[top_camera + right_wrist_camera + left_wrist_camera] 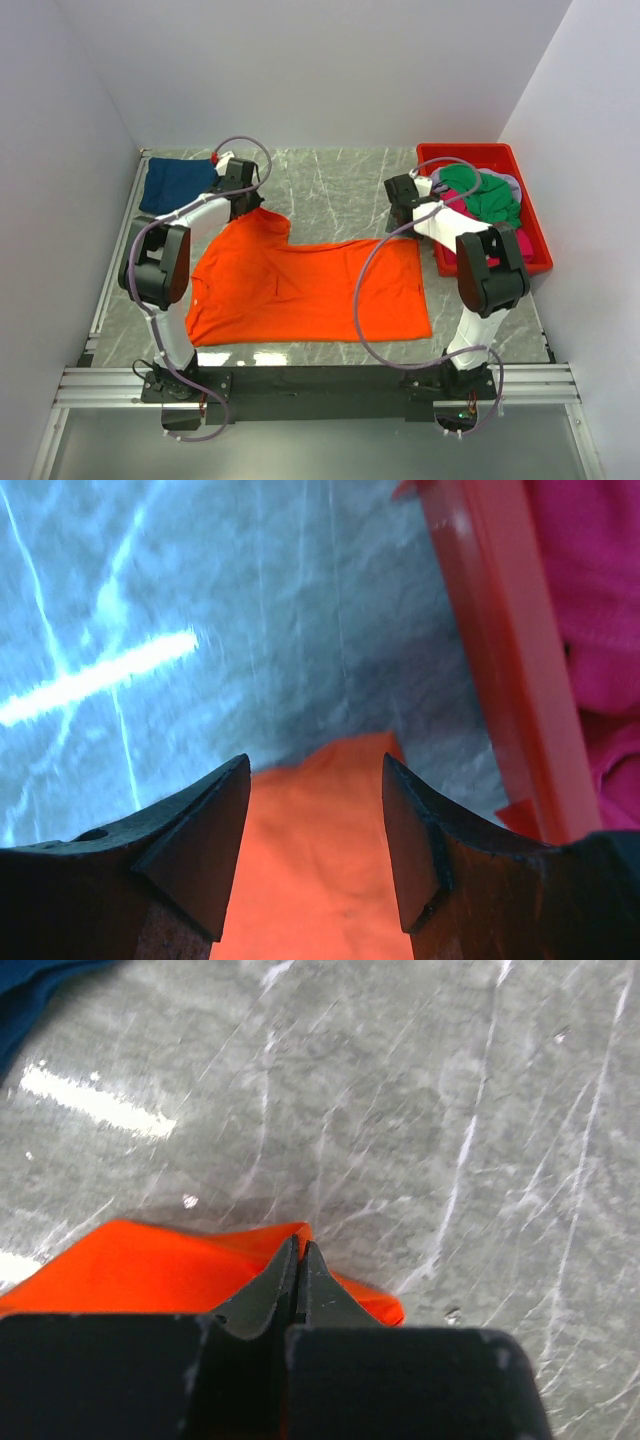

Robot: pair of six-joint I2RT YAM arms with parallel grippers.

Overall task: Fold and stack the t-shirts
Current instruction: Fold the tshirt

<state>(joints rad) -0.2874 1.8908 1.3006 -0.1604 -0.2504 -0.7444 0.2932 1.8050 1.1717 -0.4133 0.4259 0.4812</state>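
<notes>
While left gripper pinches orange t-shirt — cloth mostly hidden behind it — right gripper spread wide, empty.

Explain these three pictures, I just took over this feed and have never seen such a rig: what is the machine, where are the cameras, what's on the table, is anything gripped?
Two robot arms are bolted at the near edge of the table, each ending in a two-finger gripper. The wide picture looks down from above and behind them; the two close-ups come from cameras on the wrists, so the dark wedges are each arm's own fingers. An orange t-shirt lies spread on the table, a navy t-shirt sits at the far left corner, and a red bin on the right holds a green shirt and a pink shirt. The left gripper is shut, pinching a far edge of the orange t-shirt. The right gripper is open over its far right corner, holding nothing.
</notes>
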